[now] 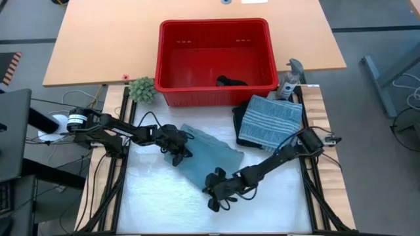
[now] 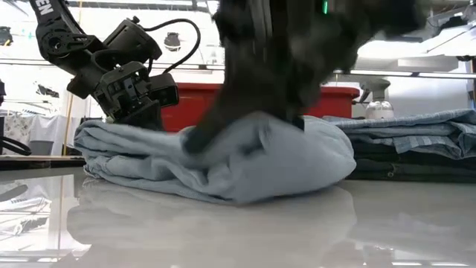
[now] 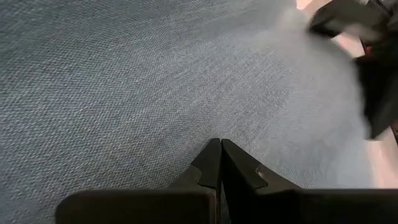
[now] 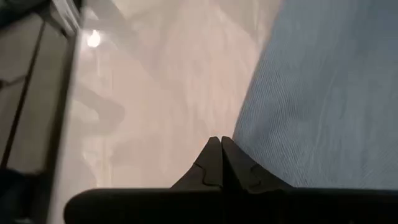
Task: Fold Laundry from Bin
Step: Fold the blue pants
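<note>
A light blue denim garment lies folded in the middle of the white table; in the low view it shows as a rounded bundle. My left gripper is shut and sits on the denim's left part. My right gripper is shut at the denim's near edge, its tips over the line between cloth and table. The red bin stands at the far side with a black piece in it. A blue-grey striped cloth lies folded on dark garments at the right. My left gripper presses its shut fingers on the top face of the denim, near the garment's left end. The fingers slant down from the table's left; the cloth lies flat under them. My right gripper is blurred in the low view, and I cannot tell whether its shut fingers touch the denim's near edge.
A small green plant stands left of the bin, and a spray bottle right of it. The folded stack takes the table's far right. White table top shows near the front edge.
</note>
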Controlling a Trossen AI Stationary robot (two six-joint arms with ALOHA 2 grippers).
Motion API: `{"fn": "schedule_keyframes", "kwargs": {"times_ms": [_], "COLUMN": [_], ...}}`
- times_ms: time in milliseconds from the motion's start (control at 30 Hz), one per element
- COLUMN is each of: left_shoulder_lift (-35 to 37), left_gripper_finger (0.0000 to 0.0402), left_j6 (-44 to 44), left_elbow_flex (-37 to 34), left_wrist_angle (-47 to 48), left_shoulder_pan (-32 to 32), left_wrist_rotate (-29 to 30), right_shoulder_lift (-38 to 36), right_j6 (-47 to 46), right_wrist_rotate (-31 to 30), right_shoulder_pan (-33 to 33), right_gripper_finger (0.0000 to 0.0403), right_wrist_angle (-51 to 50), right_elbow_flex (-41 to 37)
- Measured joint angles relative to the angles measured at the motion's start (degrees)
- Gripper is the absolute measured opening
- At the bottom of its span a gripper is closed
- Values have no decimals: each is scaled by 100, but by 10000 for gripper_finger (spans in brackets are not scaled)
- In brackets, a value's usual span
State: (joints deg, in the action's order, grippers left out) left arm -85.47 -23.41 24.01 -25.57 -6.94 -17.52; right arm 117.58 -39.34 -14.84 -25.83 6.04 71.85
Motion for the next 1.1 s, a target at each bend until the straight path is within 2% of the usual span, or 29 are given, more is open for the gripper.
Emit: {"fn": "schedule_keyframes", "kwargs": {"times_ms": [167, 300, 433, 533, 600, 767, 833, 900, 1000, 1100], "left_shoulder_lift": [2, 2, 2, 2, 2, 2, 2, 2, 2, 2], "left_gripper_finger": [0, 0, 0, 0, 0, 0, 0, 0, 0, 0], "left_j6": [-142, -276, -425, -469, -473, -507, -561, -655, -789, -819], "left_elbow_flex": [7, 7, 7, 7, 4, 4, 4, 4, 4, 4], "left_wrist_angle": [123, 149, 161, 161, 180, 254, 243, 215, 213, 214], "left_shoulder_pan": [5, 9, 49, 80, 117, 208, 239, 281, 378, 507], "left_wrist_rotate": [30, 97, 271, 356, 400, 641, 717, 757, 806, 930], "right_shoulder_lift": [426, 511, 183, -411, -975, -2139, -2453, -2649, -2627, -2620], "right_j6": [-323, -389, -189, 253, 441, 625, 318, -469, -1438, -1697], "right_wrist_rotate": [526, 572, 682, 704, 311, -1155, -1929, -2558, -3010, -3100], "right_shoulder_pan": [3, -18, 22, 48, 27, -49, -105, -150, -161, -124], "right_gripper_finger": [16, 16, 17, 17, 17, 17, 17, 17, 17, 16], "right_wrist_angle": [-226, -367, -557, -1050, -1389, -2541, -3249, -4310, -5537, -5490], "right_elbow_flex": [28, 31, 3, -54, -28, -18, -21, -9, -128, -477]}}
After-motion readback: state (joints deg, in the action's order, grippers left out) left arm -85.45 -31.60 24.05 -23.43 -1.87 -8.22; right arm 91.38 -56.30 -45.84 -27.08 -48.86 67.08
